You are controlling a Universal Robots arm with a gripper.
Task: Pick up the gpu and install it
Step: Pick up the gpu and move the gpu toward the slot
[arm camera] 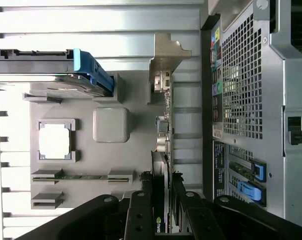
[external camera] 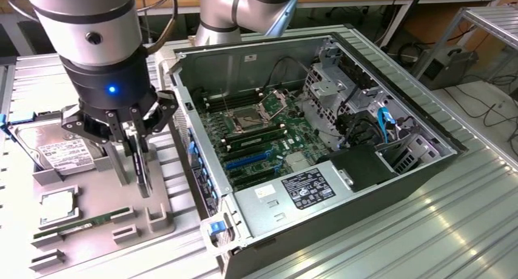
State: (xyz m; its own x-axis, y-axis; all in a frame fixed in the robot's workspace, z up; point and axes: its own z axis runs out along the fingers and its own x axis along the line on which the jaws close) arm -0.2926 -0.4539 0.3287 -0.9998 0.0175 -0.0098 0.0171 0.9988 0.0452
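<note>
The gpu [external camera: 144,174] hangs on edge as a narrow black slab above the grey parts tray [external camera: 93,194], just left of the open computer case [external camera: 242,60]. My gripper [external camera: 136,144] reaches straight down over it, one finger on each flat side, shut on the card. In the wrist view the gpu [arm camera: 160,160] runs edge-on from its greyish metal bracket [arm camera: 163,62] to between my black fingers [arm camera: 143,200], where the gripper [arm camera: 160,190] pinches it. The card has left the tray. Blue expansion slots [external camera: 247,161] lie on the green motherboard inside the case.
The tray [arm camera: 136,100] holds a silver hard drive [external camera: 60,148] with a blue clip [arm camera: 93,70], a square processor [external camera: 58,203] and a green memory stick [external camera: 81,224]. The case's perforated rear panel [arm camera: 245,75] stands close beside the card. Ribbed metal table [external camera: 421,230] surrounds everything.
</note>
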